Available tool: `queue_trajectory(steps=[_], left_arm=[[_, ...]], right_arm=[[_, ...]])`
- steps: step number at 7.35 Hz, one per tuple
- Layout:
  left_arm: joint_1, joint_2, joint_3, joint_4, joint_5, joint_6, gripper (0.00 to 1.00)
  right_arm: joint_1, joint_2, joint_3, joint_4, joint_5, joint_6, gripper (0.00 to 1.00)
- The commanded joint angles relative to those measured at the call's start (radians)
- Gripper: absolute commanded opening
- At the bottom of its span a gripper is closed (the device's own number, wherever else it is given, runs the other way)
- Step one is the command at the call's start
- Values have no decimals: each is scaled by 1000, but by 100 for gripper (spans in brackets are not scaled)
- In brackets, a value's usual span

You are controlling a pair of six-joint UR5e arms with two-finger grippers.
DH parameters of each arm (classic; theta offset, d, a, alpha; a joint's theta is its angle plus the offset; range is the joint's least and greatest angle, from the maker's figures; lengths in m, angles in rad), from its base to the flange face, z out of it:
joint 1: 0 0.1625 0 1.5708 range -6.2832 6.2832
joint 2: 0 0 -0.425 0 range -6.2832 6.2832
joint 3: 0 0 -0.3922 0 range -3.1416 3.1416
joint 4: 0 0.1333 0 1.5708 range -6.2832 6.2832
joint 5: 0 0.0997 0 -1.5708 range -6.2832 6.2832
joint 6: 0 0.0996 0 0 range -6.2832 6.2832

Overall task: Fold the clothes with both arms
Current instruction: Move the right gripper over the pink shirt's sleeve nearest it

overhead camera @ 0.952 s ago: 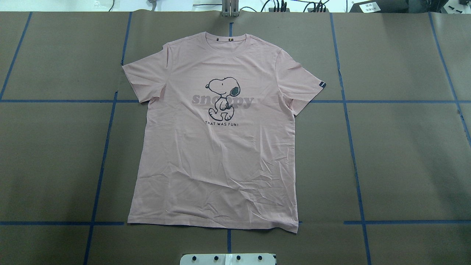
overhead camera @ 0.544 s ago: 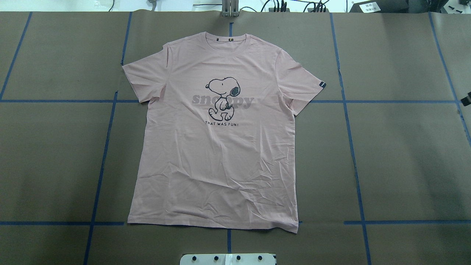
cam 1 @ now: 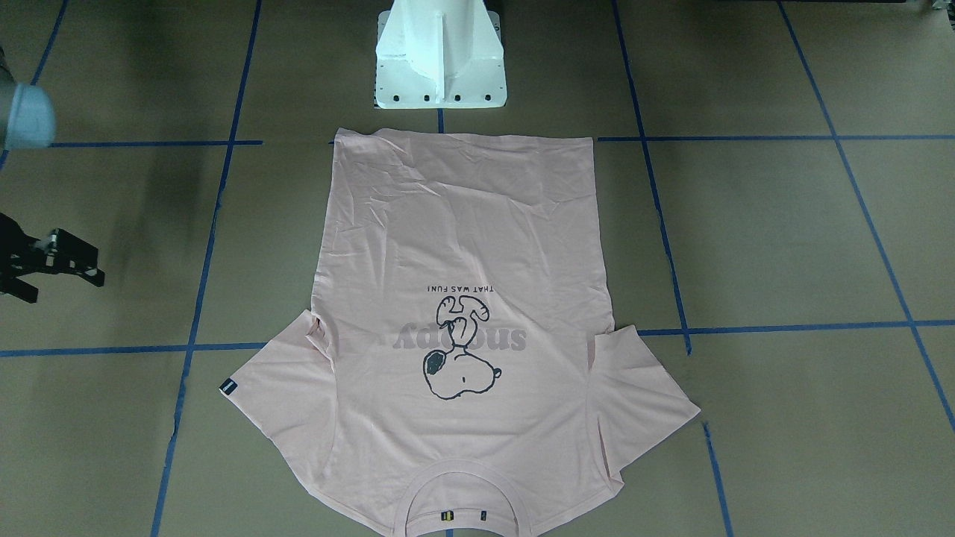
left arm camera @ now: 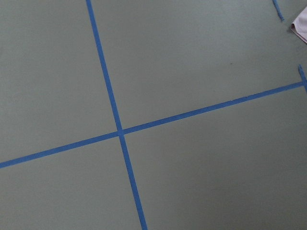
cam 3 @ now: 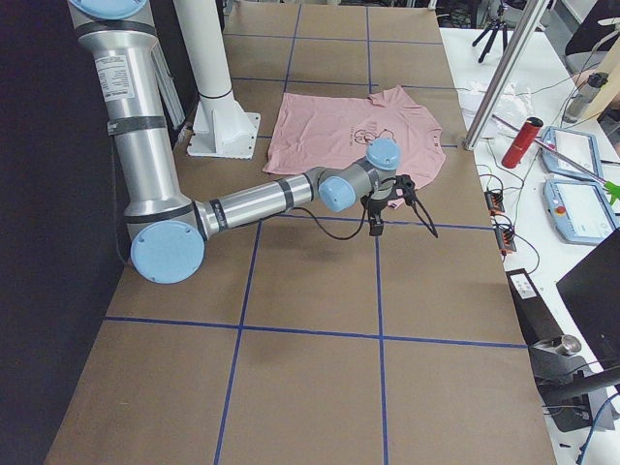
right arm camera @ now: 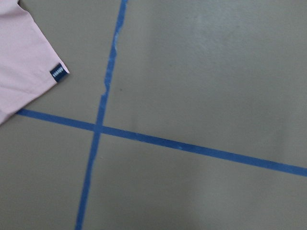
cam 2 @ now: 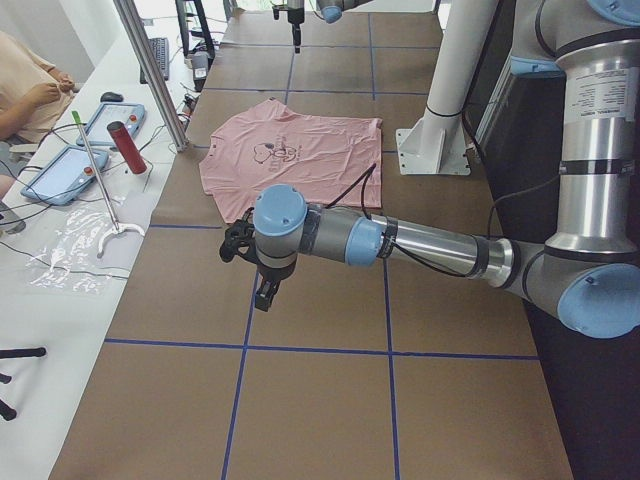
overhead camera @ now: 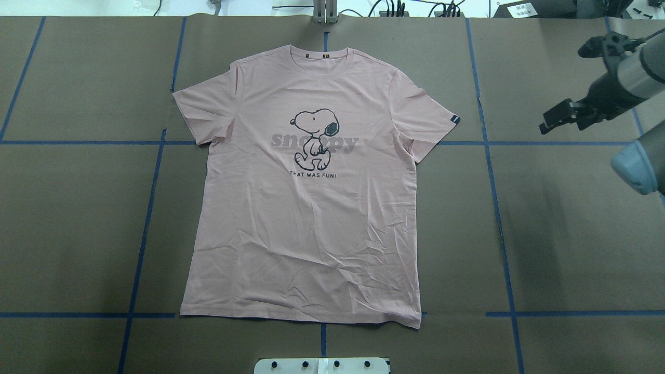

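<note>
If the two arms close in unevenly, one could catch only the top layer or drag the cloth, and the wrinkled lower half would likely bunch and skew the fold. On the left, the left gripper [cam 2: 264, 295] hangs over bare table [overhead camera: 78, 218], well apart from the shirt's left edge; I cannot tell if it is parted. The pale pink T-shirt [overhead camera: 311, 223] lies flat mid-table, print up. The right gripper [overhead camera: 548, 123] hovers well beyond the tagged sleeve [overhead camera: 436, 117], its jaws wide open.
</note>
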State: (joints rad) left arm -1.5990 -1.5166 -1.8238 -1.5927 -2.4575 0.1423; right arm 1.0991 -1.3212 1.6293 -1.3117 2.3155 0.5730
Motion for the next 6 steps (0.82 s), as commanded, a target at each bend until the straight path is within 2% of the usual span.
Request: queue_trajectory(steps=[1, 2, 3, 4, 5, 6], left_arm=[[8, 4, 4, -4, -11, -7, 100], [7, 7, 6, -7, -11, -4, 100], [8, 7, 6, -9, -11, -4, 100], [7, 7, 6, -9, -12, -3, 100], [7, 7, 1, -9, -12, -3, 100], [7, 7, -5, -9, -12, -4, 100]], right_arm=[[-65, 187, -168, 6, -14, 149, 94], [-85, 230, -205, 6, -56, 215, 92], [-115, 269, -245, 28, -83, 291, 82], [-172, 270, -299, 143, -182, 383, 81], [-197, 263, -334, 282, -282, 510, 73], [-203, 275, -373, 320, -278, 552, 71]])
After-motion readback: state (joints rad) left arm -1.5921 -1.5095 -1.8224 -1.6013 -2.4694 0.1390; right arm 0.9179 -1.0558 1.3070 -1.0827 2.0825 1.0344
